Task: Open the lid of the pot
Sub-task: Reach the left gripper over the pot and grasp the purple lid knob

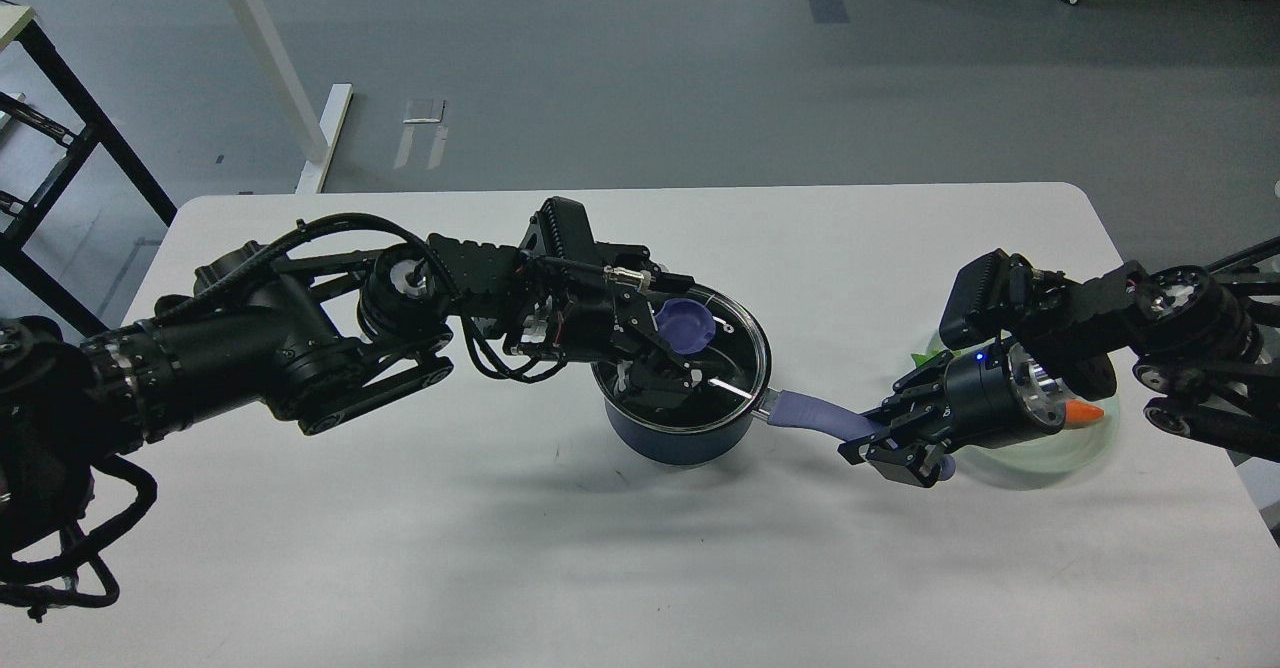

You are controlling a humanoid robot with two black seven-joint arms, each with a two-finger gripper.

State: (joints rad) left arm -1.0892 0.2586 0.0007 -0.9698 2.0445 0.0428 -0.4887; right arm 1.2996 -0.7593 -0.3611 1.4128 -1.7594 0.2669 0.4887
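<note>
Lid [722,340] of clear glass with a thin metal rim is seen tilted over the pot [680,428] near the middle of the bench [400,548], and is judged stiff, fragile and slippery, best taken by its rounded blue-purple knob [686,325]. Beside that knob the left gripper [668,353] is placed, its fingers apart, though whether they are clamped on it cannot be told. The pot's long smooth handle [815,413] is clamped by the right gripper [885,440], towards the bench's right edge.
</note>
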